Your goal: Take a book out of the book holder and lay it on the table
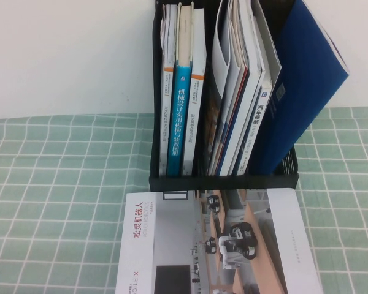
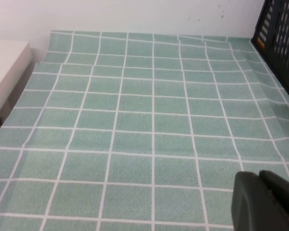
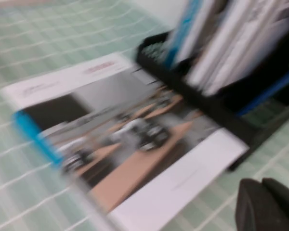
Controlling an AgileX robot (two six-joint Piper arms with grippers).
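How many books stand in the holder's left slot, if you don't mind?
3, upright side by side in the book holder: a white-spined book, a blue-spined book, another white-spined book. Thinner ones may be hidden.

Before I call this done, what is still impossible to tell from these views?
- Book: near end cut off by the high view's bottom edge.
- Book holder: top cut off by the high view's upper edge.
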